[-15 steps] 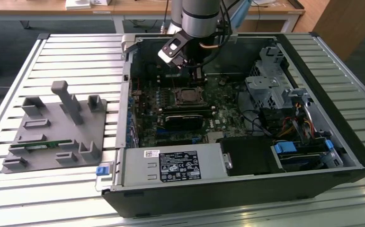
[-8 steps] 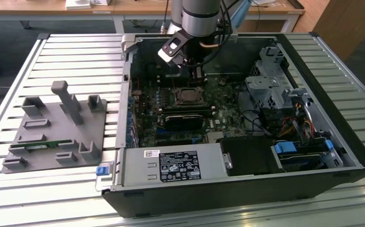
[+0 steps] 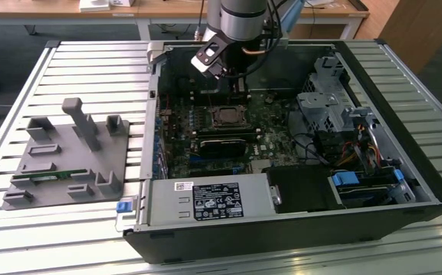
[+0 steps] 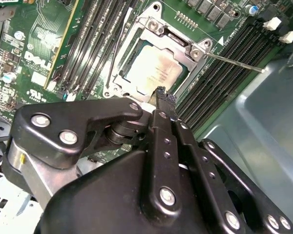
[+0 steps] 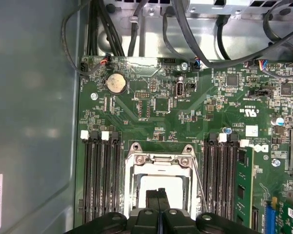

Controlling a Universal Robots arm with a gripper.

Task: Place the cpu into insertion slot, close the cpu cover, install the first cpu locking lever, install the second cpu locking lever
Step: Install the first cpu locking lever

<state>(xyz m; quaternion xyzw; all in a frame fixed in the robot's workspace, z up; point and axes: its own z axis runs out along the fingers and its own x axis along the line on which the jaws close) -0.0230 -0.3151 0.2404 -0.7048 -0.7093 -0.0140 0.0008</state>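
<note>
1. Pincer, in the exterior view, hangs inside the open computer case, close to the case's far rim.
   - The insertion slot lies just below and ahead of its tips.
   - One black block sits past the slot, and one power supply box lies beyond that.
   - One grey fixture plate lies outside the case, well apart from the pincer, on the exterior view's left.
   - Open board surrounds the slot on its near sides.

2. In the second wrist view the pincer's two fingers are pressed together, with nothing seen between them.
   - Their tips overlap the near edge of the one cpu cover; whether they touch it cannot be told.
   - The cover lies flat over the one cpu, whose pale face shows through the window, seated in the slot.
   - One locking lever, a thin steel rod, juts out sideways from the cover's far corner.
   - The lever crosses one bank of memory slots, which runs beside the fingers.

3. In the first wrist view the closed fingers sit over the cpu's near edge.
   - Two banks of long slots flank the socket, one on each side of the pincer.
   - The green board stretches ahead and carries one coin cell.
   - The case wall stands well apart to one side.
</note>
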